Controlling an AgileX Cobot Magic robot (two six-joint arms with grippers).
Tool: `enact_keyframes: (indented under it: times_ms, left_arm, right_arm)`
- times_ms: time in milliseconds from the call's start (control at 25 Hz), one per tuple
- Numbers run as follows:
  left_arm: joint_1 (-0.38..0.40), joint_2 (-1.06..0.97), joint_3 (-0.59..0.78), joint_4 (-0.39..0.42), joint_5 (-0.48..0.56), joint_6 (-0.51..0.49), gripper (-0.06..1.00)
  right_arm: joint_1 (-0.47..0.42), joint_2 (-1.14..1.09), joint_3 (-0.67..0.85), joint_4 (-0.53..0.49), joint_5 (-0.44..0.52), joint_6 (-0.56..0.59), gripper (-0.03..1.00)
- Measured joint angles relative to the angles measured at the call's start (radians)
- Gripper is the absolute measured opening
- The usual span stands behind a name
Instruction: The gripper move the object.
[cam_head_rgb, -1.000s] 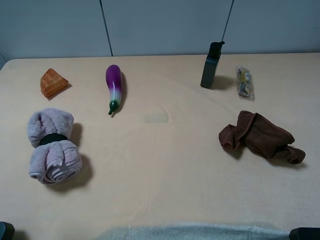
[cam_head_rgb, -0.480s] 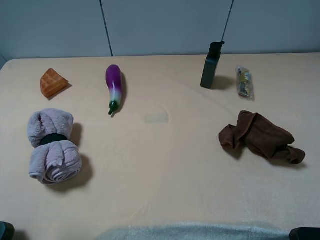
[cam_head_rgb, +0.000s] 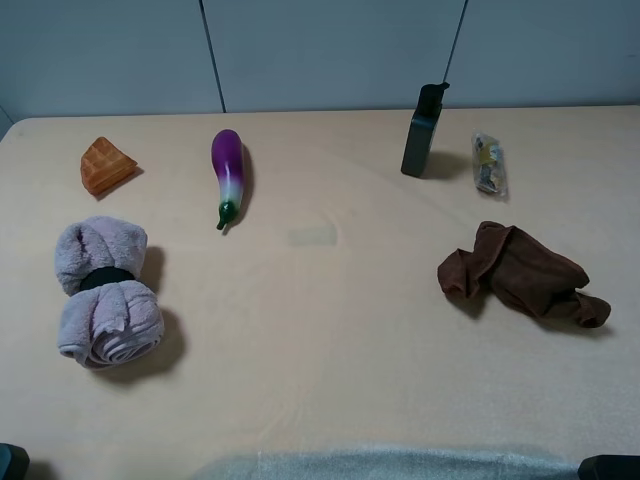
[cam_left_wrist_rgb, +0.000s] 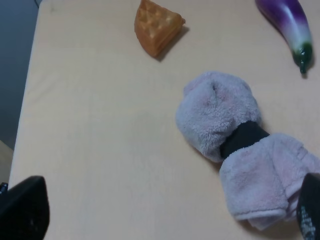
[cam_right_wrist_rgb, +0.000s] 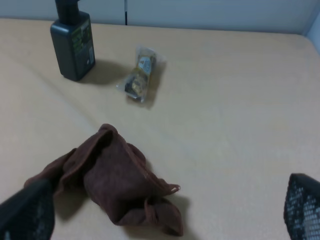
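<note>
A rolled lilac towel (cam_head_rgb: 104, 292) with a black band lies at the left; it also shows in the left wrist view (cam_left_wrist_rgb: 240, 155). A crumpled brown cloth (cam_head_rgb: 525, 273) lies at the right and shows in the right wrist view (cam_right_wrist_rgb: 110, 175). My left gripper (cam_left_wrist_rgb: 165, 215) is open and empty, back from the towel, its fingertips (cam_left_wrist_rgb: 22, 210) wide apart. My right gripper (cam_right_wrist_rgb: 165, 210) is open and empty, back from the brown cloth. In the high view only dark corners of the arms show at the bottom edge.
A purple eggplant (cam_head_rgb: 228, 172) and an orange waffle wedge (cam_head_rgb: 105, 165) lie at the back left. A black pump bottle (cam_head_rgb: 422, 132) stands at the back right, with a small snack packet (cam_head_rgb: 488, 163) beside it. A grey wall runs behind the table.
</note>
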Motion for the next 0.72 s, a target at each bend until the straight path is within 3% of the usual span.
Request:
enact_keyframes:
  times_ms: [720]
  left_arm:
    - [0.000, 0.000, 0.000, 0.000, 0.000, 0.000, 0.99]
  right_arm:
    - [0.000, 0.000, 0.000, 0.000, 0.000, 0.000, 0.69]
